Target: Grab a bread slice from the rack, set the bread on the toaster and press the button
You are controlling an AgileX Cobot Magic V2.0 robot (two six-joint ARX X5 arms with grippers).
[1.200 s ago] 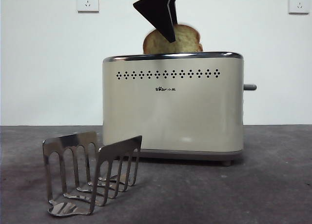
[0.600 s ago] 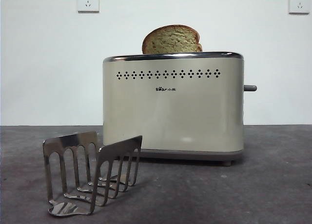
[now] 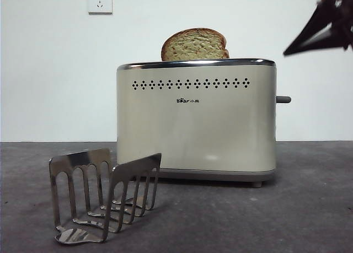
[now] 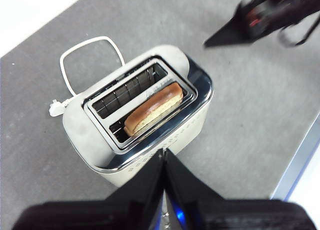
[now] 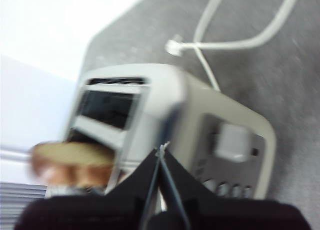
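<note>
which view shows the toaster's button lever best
The right wrist view: it faces the toaster's narrow end, so the button shows as a pale block, though blurred. The front view shows only its grey stub poking out sideways. The left wrist view looks down on the slots and hides it.

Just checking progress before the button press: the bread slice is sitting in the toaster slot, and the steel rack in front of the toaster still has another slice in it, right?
Not quite. The slice of bread does sit in the toaster slot, but the rack in front holds nothing; the front view shows bare dividers.
</note>
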